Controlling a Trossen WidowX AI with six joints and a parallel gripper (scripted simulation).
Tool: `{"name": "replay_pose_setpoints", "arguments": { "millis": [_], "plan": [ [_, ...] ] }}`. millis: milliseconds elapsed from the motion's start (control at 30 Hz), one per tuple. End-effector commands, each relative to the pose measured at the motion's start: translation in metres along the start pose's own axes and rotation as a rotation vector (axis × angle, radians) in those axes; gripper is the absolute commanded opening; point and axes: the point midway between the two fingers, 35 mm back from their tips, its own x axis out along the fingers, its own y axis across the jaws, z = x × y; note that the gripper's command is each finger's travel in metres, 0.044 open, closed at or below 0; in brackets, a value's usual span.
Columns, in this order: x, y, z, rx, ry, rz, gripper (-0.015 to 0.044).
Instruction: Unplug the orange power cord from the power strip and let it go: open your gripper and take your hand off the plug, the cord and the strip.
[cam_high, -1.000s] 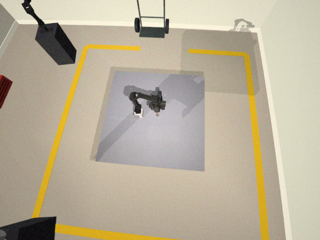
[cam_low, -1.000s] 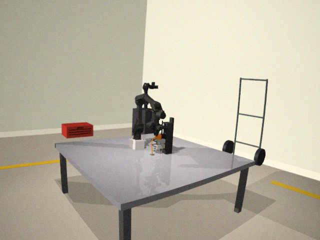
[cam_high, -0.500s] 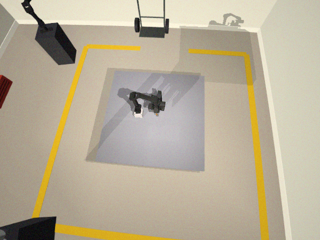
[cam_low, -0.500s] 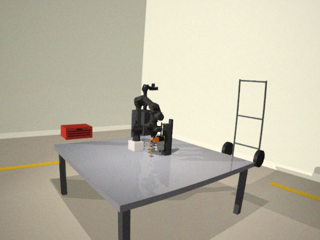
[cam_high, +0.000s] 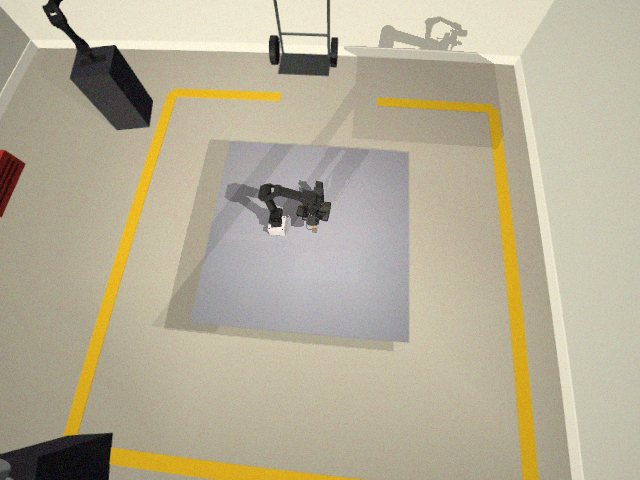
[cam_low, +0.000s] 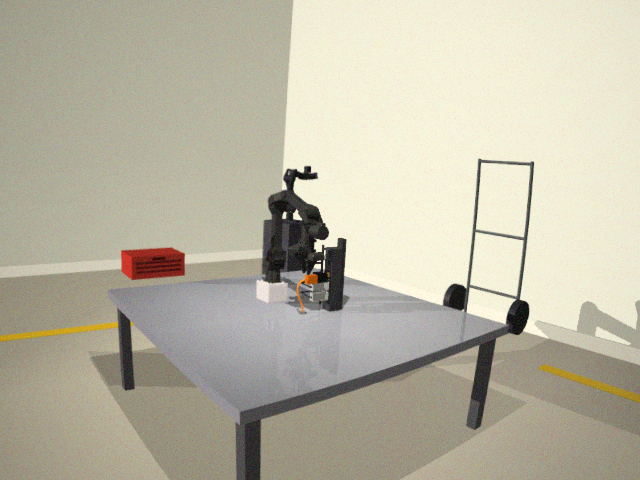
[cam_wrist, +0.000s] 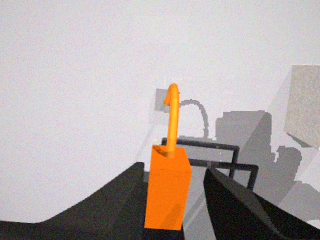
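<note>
The orange plug (cam_wrist: 167, 190) (cam_low: 311, 279) lies level between my gripper's (cam_wrist: 174, 170) (cam_low: 310, 271) (cam_high: 311, 223) two dark fingers. The fingers are open, with a narrow gap showing on the right side of the plug in the wrist view. The orange cord (cam_wrist: 174, 114) (cam_low: 299, 295) arches from the plug's back end down to a small grey pad on the table. The black power strip (cam_low: 317, 295) stands upright beside the plug. I cannot tell whether the prongs are in the strip or just out of it.
The black upright post (cam_low: 334, 273) is the strip. The arm's white base block (cam_low: 271, 290) (cam_high: 277, 227) is to the left on the grey table (cam_low: 206, 330) (cam_high: 310, 289). A hand truck (cam_low: 498, 237) and a red toolbox (cam_low: 153, 262) stand on the floor.
</note>
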Motion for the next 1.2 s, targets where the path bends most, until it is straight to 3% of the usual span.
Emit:
{"name": "replay_pose_setpoints", "arguments": {
  "millis": [0, 1067, 1167],
  "plan": [
    [-0.002, 0.001, -0.003, 0.006, -0.005, 0.004, 0.0160],
    [0.010, 0.000, -0.020, 0.006, -0.003, 0.003, 0.0160],
    [0.007, 0.001, -0.020, 0.000, 0.000, 0.009, 0.0081]
  ]
}}
